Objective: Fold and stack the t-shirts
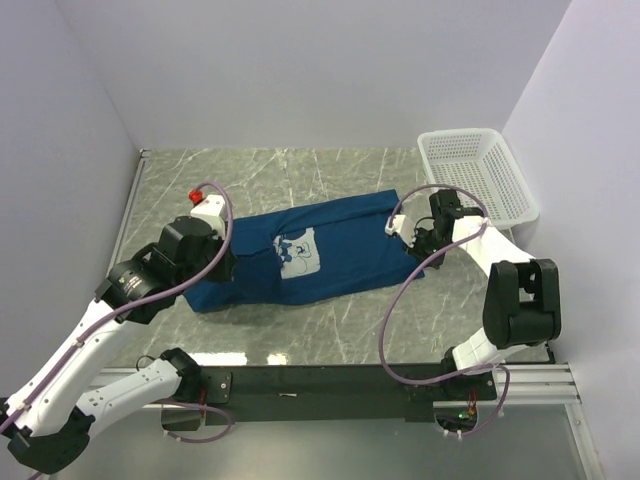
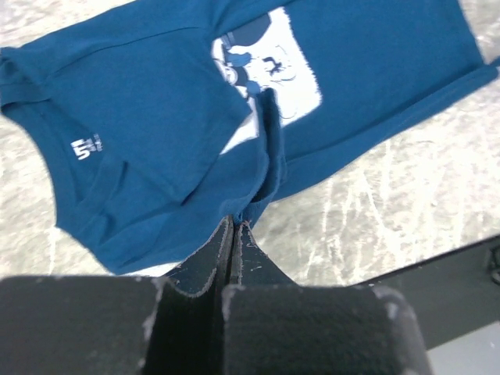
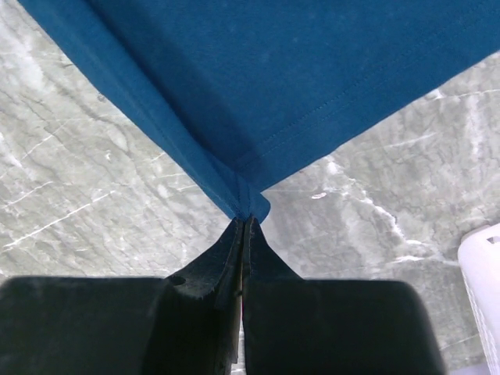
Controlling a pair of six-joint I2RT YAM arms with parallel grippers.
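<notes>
A dark blue t-shirt [image 1: 330, 245] lies spread across the middle of the marble table, its white cartoon print [image 1: 297, 254] facing up. My left gripper [image 2: 237, 224] is shut on a pinched ridge of cloth at the shirt's near edge by the sleeve; the collar label [image 2: 86, 147] shows to its left. My right gripper [image 3: 247, 219] is shut on the near corner of the shirt's hem [image 3: 250, 199], at the right end. In the top view the left gripper [image 1: 228, 266] and right gripper [image 1: 418, 250] hold opposite ends of the shirt.
A white mesh basket [image 1: 476, 172] stands at the back right, its corner [image 3: 483, 273] showing in the right wrist view. Grey walls close in the table on three sides. A black rail [image 1: 330, 380] runs along the near edge.
</notes>
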